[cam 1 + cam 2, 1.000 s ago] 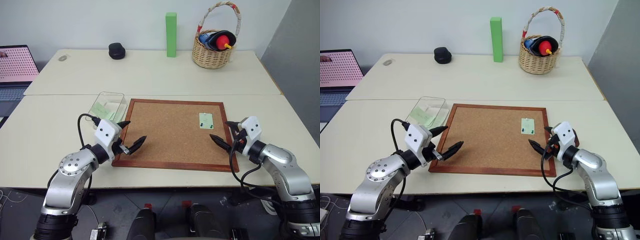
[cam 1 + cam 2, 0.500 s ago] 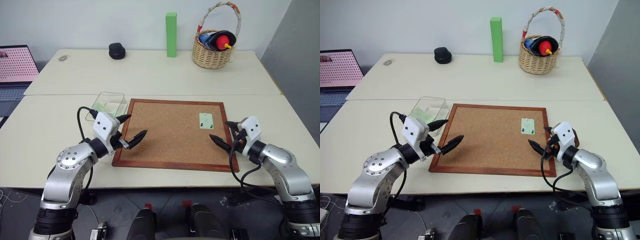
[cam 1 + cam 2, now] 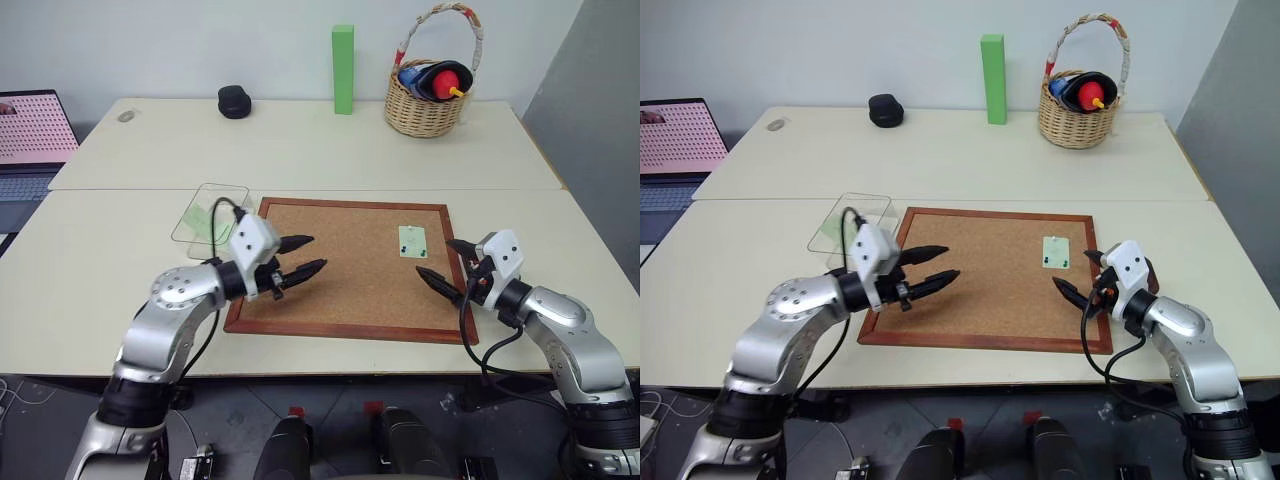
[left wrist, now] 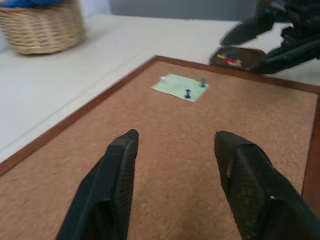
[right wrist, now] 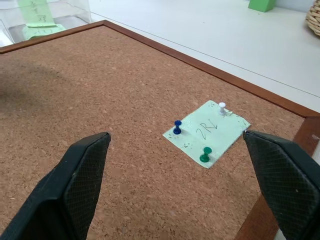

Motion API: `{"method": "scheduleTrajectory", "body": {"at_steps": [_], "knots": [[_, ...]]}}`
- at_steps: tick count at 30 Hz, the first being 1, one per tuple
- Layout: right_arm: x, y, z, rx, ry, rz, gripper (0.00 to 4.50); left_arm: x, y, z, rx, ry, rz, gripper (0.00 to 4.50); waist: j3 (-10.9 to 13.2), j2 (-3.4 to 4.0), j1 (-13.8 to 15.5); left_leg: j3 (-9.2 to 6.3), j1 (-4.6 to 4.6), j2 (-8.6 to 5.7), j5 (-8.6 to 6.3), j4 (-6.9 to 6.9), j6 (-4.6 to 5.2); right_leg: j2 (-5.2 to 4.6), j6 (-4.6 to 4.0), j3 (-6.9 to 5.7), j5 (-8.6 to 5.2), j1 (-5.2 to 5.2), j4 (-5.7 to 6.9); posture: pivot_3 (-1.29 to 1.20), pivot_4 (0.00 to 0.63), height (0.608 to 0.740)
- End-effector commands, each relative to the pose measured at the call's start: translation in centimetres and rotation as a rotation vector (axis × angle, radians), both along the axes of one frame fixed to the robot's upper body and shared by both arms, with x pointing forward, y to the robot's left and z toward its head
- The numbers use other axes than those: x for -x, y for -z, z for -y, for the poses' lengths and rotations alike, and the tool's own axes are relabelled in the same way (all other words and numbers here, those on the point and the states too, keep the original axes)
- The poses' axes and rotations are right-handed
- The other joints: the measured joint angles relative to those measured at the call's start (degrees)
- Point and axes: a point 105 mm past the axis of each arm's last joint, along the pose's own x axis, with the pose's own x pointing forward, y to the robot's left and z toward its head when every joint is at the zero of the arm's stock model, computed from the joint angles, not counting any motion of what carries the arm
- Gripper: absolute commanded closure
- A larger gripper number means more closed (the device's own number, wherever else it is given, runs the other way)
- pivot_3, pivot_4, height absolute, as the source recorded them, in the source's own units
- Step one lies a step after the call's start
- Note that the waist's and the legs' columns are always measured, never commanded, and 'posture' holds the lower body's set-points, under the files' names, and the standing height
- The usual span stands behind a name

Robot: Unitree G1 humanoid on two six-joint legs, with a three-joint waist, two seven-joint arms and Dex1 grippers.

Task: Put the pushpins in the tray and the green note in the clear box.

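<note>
Two grippers hover over the cork board (image 3: 350, 265): the left gripper (image 3: 300, 256) near its left edge with fingers parted and nothing between them, the right gripper (image 3: 447, 264) at its right edge, spread wide and empty. Toward the board's far right lies the green note (image 5: 207, 132), fixed by three pushpins (image 5: 205, 154), blue, green and white. Just past the board's right edge, the tray (image 4: 237, 56) is partly hidden behind the right gripper, its pins hard to make out. Off the board's far left corner stands the clear box (image 3: 210, 212), a green slip inside.
</note>
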Motion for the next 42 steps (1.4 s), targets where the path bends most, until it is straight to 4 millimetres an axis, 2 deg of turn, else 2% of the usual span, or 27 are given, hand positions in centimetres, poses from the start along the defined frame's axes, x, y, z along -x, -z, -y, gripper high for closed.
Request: {"method": "scheduleTrajectory", "body": {"at_steps": [1, 6, 10, 17, 20, 23, 30, 33, 36, 42], "knots": [[0.0, -1.9, -0.5, -0.021, -0.023, 0.05, 0.0, -0.5, 0.1, 1.4, -0.004, 0.054, 0.012, 2.94, 0.0, 0.0, -0.01, -0.01, -0.01, 0.0, 0.0, 0.0, 0.0, 0.0, 0.02, -0.01, 0.01, 0.0, -0.01, 0.0, 0.15, 0.74], [-0.3, -1.7, -1.1, -0.009, -0.039, 0.007, 0.0, -1.3, 1.4, 3.0, -0.013, 0.092, -0.012, 3.87, 0.0, 0.0, -0.02, -0.02, 0.0, 0.0, 0.0, 0.0, 0.0, 0.01, 0.07, -0.02, 0.05, 0.0, 0.01, 0.0, 0.15, 0.74], [-1.4, -1.4, -1.5, 0.015, -0.021, -0.042, 0.0, -1.8, 3.6, 3.8, -0.04, 0.107, -0.067, 4.44, 0.0, 0.0, -0.05, -0.02, 0.0, 0.0, 0.0, 0.01, 0.0, 0.01, 0.11, -0.01, 0.07, -0.01, 0.01, 0.0, 0.15, 0.74], [-3.5, -1.7, -2.0, 0.031, -0.009, -0.062, 0.0, -2.2, 6.6, 3.9, -0.094, 0.104, -0.147, 4.44, 0.0, 0.01, -0.03, -0.05, -0.03, -0.02, 0.0, 0.02, 0.01, 0.01, 0.11, -0.03, 0.08, -0.02, 0.03, 0.0, 0.15, 0.74], [-5.7, -2.0, -2.1, 0.045, 0.018, -0.061, 0.0, -2.2, 7.7, 3.8, -0.122, 0.099, -0.172, 4.44, -0.01, 0.02, 0.03, -0.03, -0.01, -0.03, 0.01, 0.03, 0.01, 0.0, 0.12, -0.02, 0.08, -0.01, 0.04, 0.0, 0.15, 0.74], [-7.6, -2.0, -2.1, 0.066, 0.037, -0.055, 0.0, -2.0, 8.0, 3.8, -0.131, 0.099, -0.18, 4.44, -0.03, 0.06, -0.09, -0.01, 0.05, -0.04, 0.01, 0.07, 0.01, -0.01, 0.13, 0.0, 0.14, 0.05, 0.04, 0.0, 0.15, 0.74], [-10.2, -1.0, -1.9, 0.086, 0.064, -0.071, 0.0, -1.5, 8.2, 3.6, -0.134, 0.097, -0.177, 4.44, -0.06, 0.07, -0.06, -0.01, 0.13, -0.01, 0.01, 0.04, 0.02, 0.02, 0.1, 0.0, 0.15, 0.11, 0.04, 0.0, 0.15, 0.74], [-10.8, -0.4, -1.8, 0.103, 0.072, -0.076, 0.49, -1.3, 8.2, 3.4, -0.135, 0.089, -0.177, 4.5, -0.06, 0.08, -0.08, 0.0, 0.13, -0.01, 0.01, 0.03, 0.02, 0.01, 0.1, 0.02, 0.16, 0.11, 0.03, 0.0, 0.15, 0.74], [-11.2, 0.0, -1.8, 0.11, 0.075, -0.08, 1.27, -1.2, 8.2, 3.3, -0.135, 0.084, -0.177, 4.5, -0.06, 0.08, -0.19, 0.01, 0.15, -0.01, 0.01, 0.03, 0.02, 0.02, 0.1, 0.03, 0.16, 0.11, 0.04, 0.0, 0.15, 0.74], [-11.5, 0.6, -1.8, 0.117, 0.074, -0.088, 2.45, -1.1, 8.2, 3.1, -0.137, 0.074, -0.178, 4.5, -0.07, 0.09, -0.24, 0.02, 0.18, 0.0, 0.01, 0.01, 0.02, 0.02, 0.09, 0.05, 0.15, 0.11, 0.06, 0.0, 0.15, 0.74]]}}
